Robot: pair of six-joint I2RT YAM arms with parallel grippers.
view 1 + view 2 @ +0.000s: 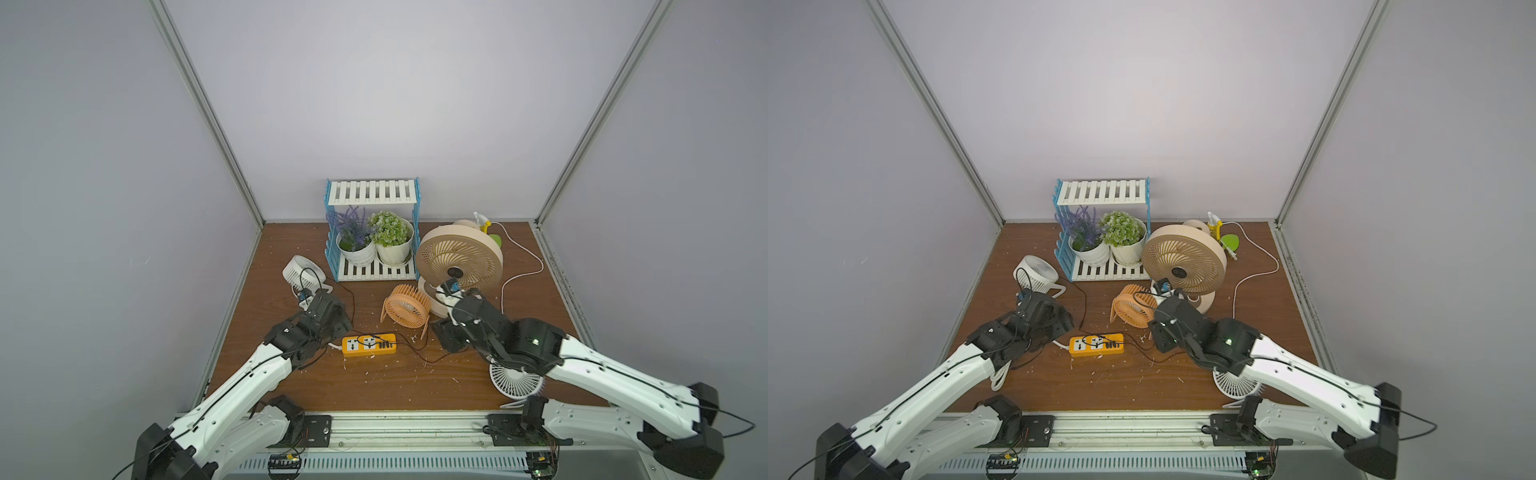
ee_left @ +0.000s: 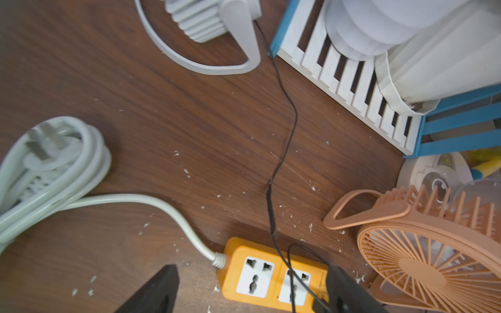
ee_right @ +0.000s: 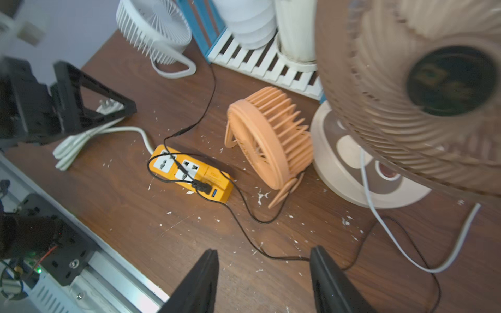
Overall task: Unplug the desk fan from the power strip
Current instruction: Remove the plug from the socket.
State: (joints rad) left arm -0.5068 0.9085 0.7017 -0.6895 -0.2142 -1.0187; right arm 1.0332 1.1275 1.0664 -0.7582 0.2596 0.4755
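Observation:
The orange-yellow power strip [image 1: 369, 345] [image 1: 1096, 345] lies flat at the table's middle. Black plugs [image 3: 202, 187] sit in its port row. A thin black cord [image 2: 287, 141] runs to it from the small white desk fan [image 1: 302, 272] [image 3: 154, 24] at the back left. A second black cord [image 3: 244, 206] trails off to the right. My left gripper [image 2: 252, 268] [image 1: 334, 326] is open above the strip's corded end. One of its fingers [image 2: 344, 290] is over the ports. My right gripper [image 3: 264, 250] [image 1: 446, 336] is open over bare table, right of the strip.
An orange fan [image 1: 406, 309] stands just behind the strip, with a big beige fan [image 1: 459, 259] to its right. A blue-and-white shelf [image 1: 374, 232] holds two potted plants. Another white fan [image 1: 515, 380] lies under my right arm. The strip's coiled white cord [image 2: 54, 162] lies at the left.

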